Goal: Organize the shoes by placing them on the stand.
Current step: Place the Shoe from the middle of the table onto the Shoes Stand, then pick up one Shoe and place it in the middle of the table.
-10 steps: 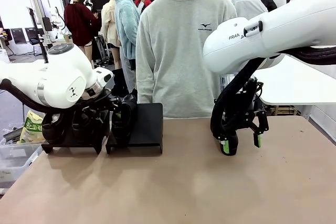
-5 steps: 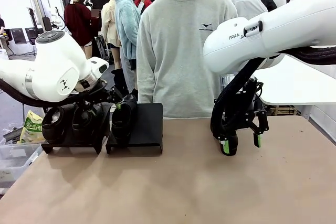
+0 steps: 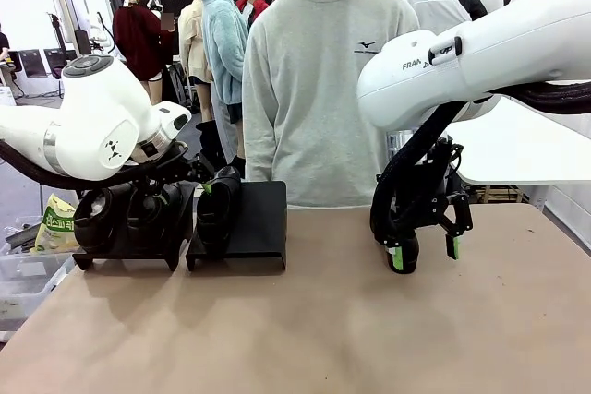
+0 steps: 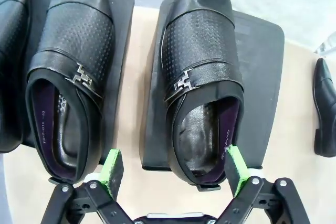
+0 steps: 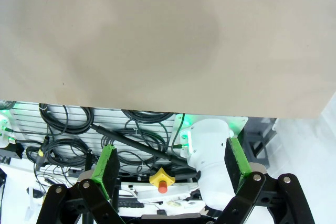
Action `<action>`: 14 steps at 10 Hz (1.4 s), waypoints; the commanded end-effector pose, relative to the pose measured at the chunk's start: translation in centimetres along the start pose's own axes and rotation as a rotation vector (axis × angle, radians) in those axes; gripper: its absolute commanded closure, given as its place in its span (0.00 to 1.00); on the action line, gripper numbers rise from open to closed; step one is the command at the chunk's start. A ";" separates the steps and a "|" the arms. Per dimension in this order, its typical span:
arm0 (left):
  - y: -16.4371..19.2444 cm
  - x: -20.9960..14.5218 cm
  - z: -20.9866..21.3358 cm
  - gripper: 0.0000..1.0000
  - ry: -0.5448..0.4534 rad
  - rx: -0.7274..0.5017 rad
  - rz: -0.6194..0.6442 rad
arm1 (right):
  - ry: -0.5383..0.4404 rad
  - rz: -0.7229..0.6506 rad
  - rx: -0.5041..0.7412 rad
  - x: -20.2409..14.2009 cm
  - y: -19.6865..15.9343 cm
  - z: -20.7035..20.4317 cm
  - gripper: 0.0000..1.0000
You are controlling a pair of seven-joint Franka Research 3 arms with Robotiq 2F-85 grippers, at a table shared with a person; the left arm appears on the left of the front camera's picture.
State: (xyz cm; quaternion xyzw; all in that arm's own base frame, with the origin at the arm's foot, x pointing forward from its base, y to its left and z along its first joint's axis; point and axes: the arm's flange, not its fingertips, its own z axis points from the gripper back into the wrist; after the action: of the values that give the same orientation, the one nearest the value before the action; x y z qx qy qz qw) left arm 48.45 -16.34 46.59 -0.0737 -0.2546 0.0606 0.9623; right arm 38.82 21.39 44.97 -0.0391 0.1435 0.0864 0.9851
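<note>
— How are the shoes placed, as far as can be seen?

— In the left wrist view, one shoe [image 4: 202,77] is seen lying on the right-hand stand [image 4: 260,77], toe pointing away, its heel overhanging the near edge. A second shoe [image 4: 68,72] is laid on the left-hand stand [image 4: 119,35], and a third shoe [image 4: 10,61] is cut off by the picture's left edge. A fourth dark shoe [image 4: 325,108] is seen beyond the stand at the right edge, partly cut off; what it rests on cannot be told.

— And from the front?

— The stands [image 3: 254,223] are seen at the table's [image 3: 323,320] far left, but the shoes are partly hidden behind the left arm [image 3: 83,131].

— Is anything held by the left gripper?

— Nothing. The left gripper [image 4: 173,169] is spread wide, its green pads on either side of the shoe's heel without pressing it; whether they touch the leather is hard to make out.

— The right gripper?

— The right gripper [image 3: 423,256] is held above the bare table, well apart from the stands, jaws wide and empty. In its own view the right gripper [image 5: 170,166] is seen over the table edge, with cables below.

— The person?

— A grey sweatshirt [image 3: 323,80] is seen at the far side; the hands are hidden.
</note>
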 end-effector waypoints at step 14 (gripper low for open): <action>-6.3 -11.1 11.5 0.00 0.064 -0.193 -0.156 | 0.006 -0.012 -0.006 0.1 0.1 0.2 0.00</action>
State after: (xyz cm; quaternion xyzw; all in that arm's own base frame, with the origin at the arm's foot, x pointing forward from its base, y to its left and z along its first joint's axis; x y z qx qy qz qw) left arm 35.77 -23.83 52.18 -0.1267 -0.2779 -0.0118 0.9521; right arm 38.84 21.39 44.99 -0.0390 0.1435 0.0863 0.9851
